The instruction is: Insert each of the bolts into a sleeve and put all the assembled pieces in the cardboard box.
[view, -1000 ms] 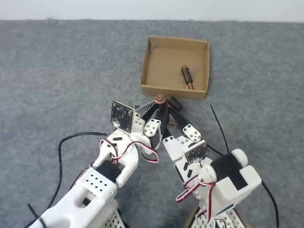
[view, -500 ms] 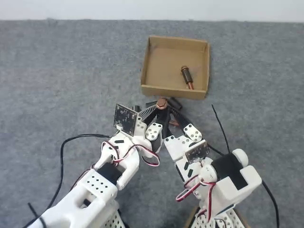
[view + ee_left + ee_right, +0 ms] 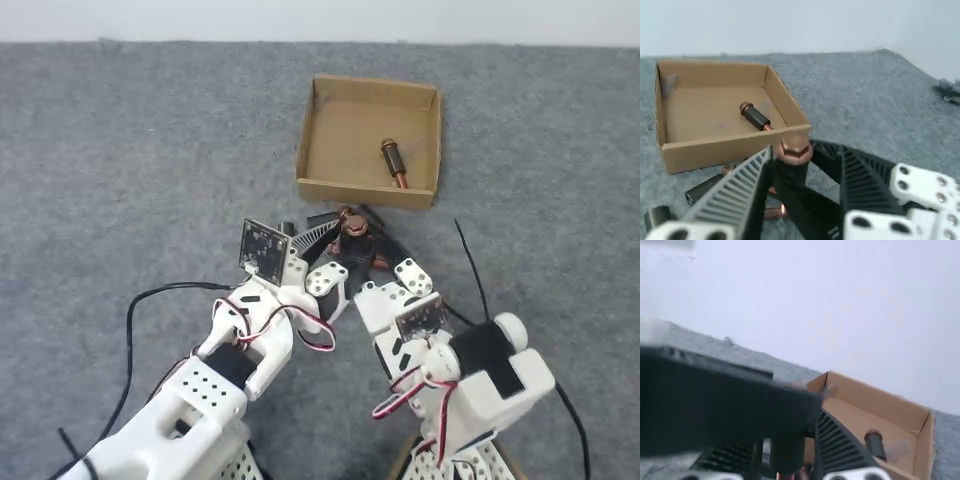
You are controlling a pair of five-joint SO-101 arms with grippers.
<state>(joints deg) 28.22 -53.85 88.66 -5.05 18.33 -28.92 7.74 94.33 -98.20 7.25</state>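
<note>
Mostly the left hand [image 3: 784, 167] hides the sleeve [image 3: 790, 176] under the bolt [image 3: 794, 148].

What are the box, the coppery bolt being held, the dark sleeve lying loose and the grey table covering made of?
The cardboard box looks like plain brown card, matte, folded at the corners. The bolt seems metal with a copper-coloured finish; its hex head glints. The loose sleeve looks like dark metal, possibly plastic. The table covering looks like grey felt or short carpet, fuzzy.
</note>
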